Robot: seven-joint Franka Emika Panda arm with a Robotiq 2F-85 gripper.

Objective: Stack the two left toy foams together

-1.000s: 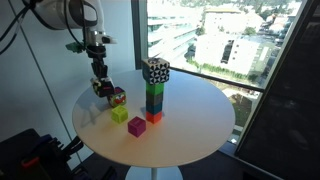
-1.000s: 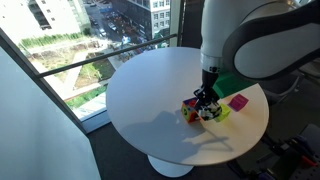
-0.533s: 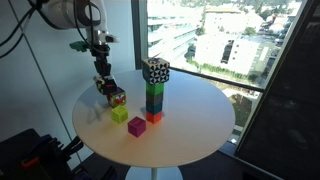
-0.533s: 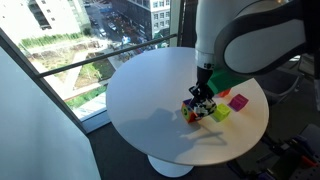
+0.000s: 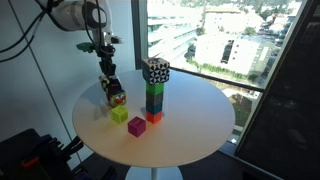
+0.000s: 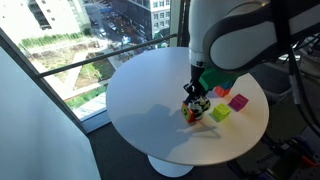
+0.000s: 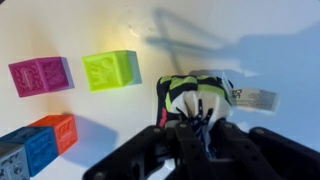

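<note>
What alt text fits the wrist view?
The black gripper holds a dark foam cube with pale and green marks over a white table. A plain yellow-green foam cube and a magenta foam cube sit apart at upper left; an orange cube lies under a blue cube at lower left.

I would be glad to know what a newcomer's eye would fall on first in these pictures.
The gripper grips a dark patterned cube close above the red and green cube, near the edge of the round white table. Beside them rises a tall cube tower with a black-and-white spotted top. A yellow-green cube and a magenta cube lie nearby.
</note>
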